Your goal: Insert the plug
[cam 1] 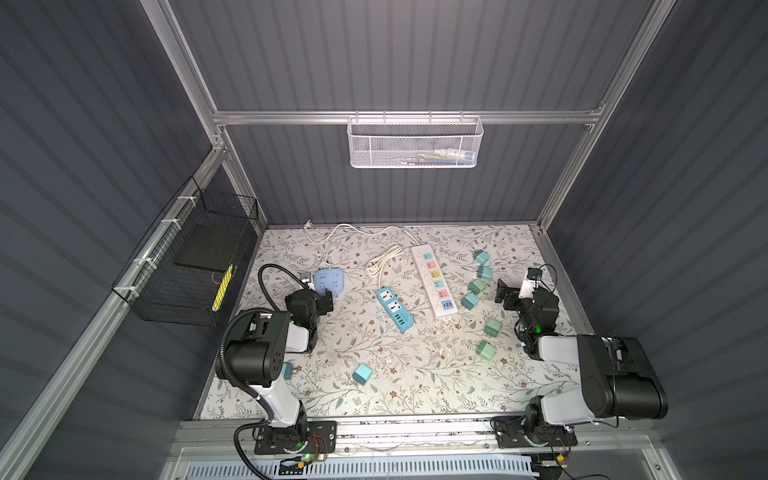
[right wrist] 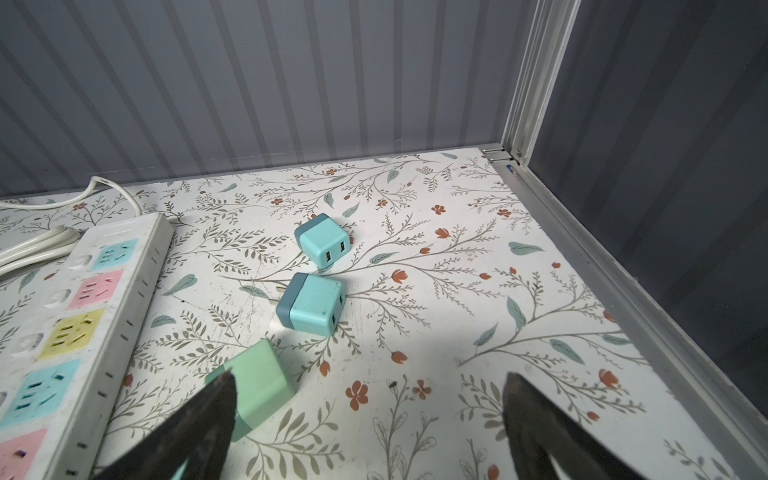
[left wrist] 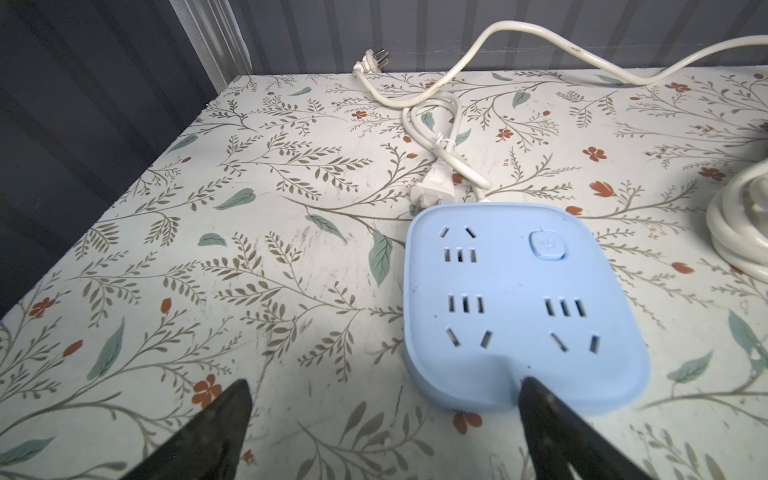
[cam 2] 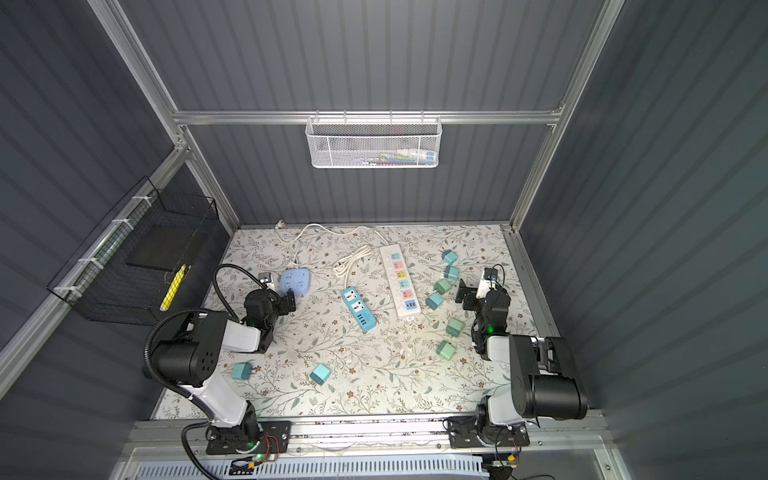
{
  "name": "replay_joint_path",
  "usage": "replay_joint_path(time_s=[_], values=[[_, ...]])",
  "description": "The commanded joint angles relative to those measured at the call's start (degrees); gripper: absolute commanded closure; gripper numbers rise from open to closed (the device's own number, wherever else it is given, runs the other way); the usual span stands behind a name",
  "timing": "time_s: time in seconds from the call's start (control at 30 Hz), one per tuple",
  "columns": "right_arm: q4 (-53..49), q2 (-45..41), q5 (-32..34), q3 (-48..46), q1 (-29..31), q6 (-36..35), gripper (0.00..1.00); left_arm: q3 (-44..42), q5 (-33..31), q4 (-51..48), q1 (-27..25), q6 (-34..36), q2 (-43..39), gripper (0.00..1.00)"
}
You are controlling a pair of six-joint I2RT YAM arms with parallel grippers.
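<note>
Floral table [left wrist: 270, 266] holds socket [left wrist: 519, 316] with power-symbol button [left wrist: 547, 245].

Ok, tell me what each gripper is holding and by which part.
Nothing is held. The left gripper is open near the blue socket block; the right gripper is open near a green charger plug.

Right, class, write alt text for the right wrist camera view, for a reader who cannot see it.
The open, empty right gripper hangs over a floral table, one fingertip overlapping a green plug adapter. Beyond lie a nearer teal adapter and a farther teal adapter, neither plugged in; a white power strip with coloured sockets runs alongside.
</note>
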Motion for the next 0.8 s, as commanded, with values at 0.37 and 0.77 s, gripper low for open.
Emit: replay_joint_path(time_s=[0.37,0.77], values=[[-0.49,-0.28,-0.53,0.02,-0.10,0.13,0.01,0.56,0.50,0.32,0.49,0.60,-0.24,0.00],[-53.03,-13.51,12.16,29.11,4.84,10.45,0.01,12.08,-1.05,-28.47,-1.77,-8.07,-26.07,0.00]])
